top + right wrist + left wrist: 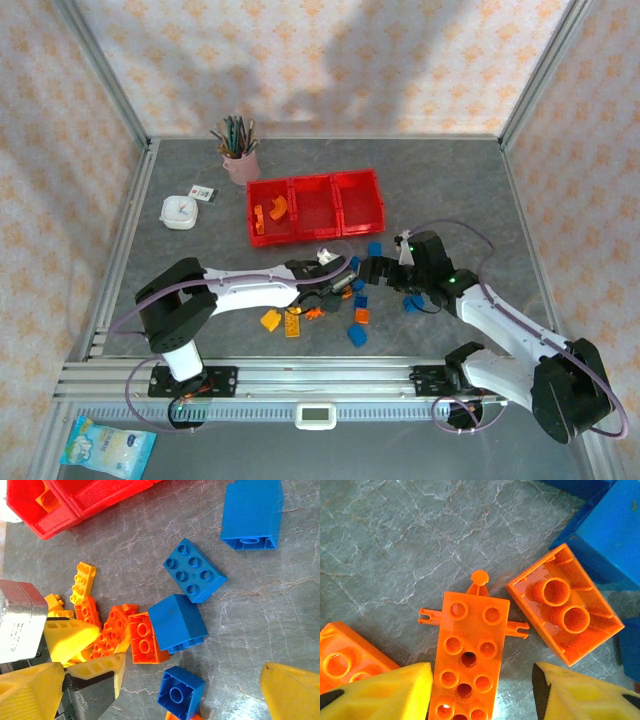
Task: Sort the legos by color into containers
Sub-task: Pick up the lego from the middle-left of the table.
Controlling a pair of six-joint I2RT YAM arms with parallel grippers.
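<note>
While left gripper [481, 672] hovers low on near side of containers [315, 207], fingers [380, 692] stand wide apart, straddling flat orange plate [467, 655] (no clamp, nothing held). Leftmost bin of containers: orange pieces [278, 207] inside. Legos [361, 317] scattered on table [200, 260] just in front of containers, orange and yellow leftward, blue rightward. Right gripper [162, 672] below containers' right end, gaping over blue bricks [177, 622], empty.

The table [450, 180] is being overlooked from above and behind; orange bricks [565, 605] are being framed closely, downward, by both wrist cameras.
</note>
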